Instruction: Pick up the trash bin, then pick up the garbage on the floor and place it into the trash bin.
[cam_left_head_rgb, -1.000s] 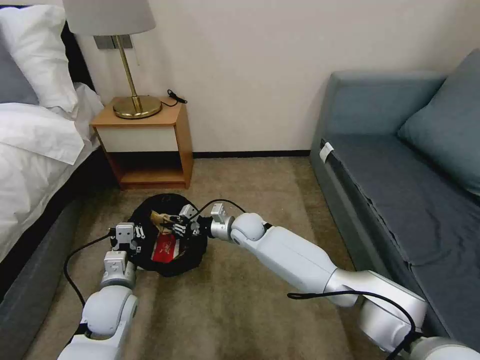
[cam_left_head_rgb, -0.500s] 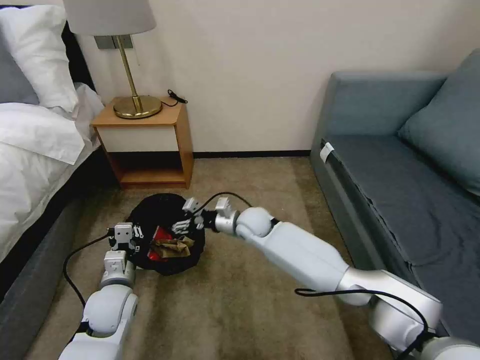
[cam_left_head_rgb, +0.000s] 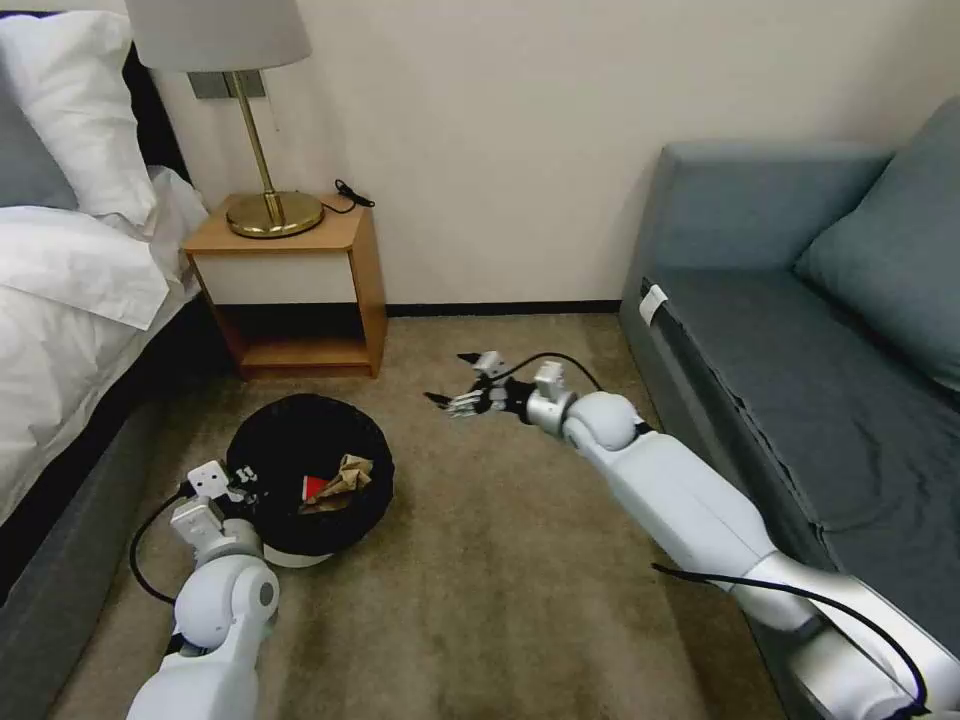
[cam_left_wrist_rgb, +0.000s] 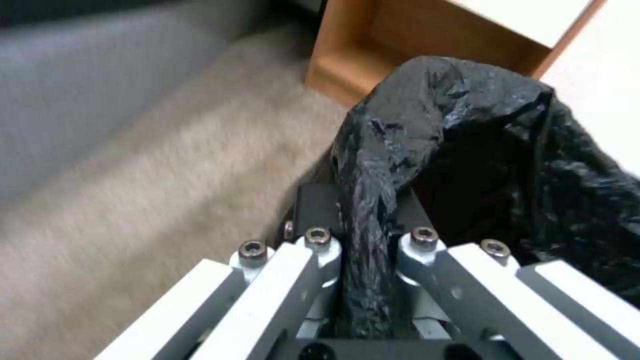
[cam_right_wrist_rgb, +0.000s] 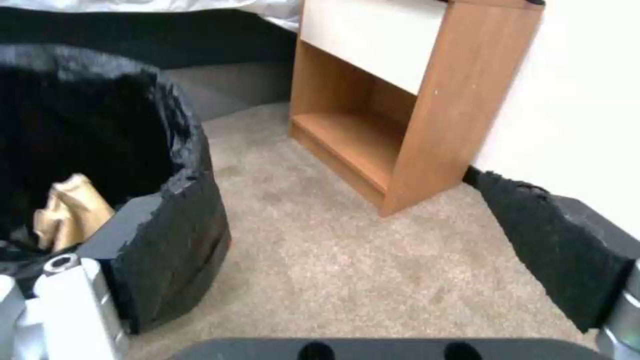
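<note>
open carpet (cam_left_head_rgb: 500, 560) mid-floor, nightstand (cam_left_head_rgb: 300, 290), sofa (cam_left_head_rgb: 800, 380), bed (cam_left_head_rgb: 60, 330) hemming sides

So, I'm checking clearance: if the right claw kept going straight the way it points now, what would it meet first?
Probably the wooden nightstand. The right claw, open over bare carpet, points toward it, and the trash bin lies off to one side. Depth is hard to judge, so it might strike the carpet first.

Soft, even room light; faint shadows. The left wrist view blurs the carpet (cam_left_wrist_rgb: 133, 165); corners bend slightly.
</note>
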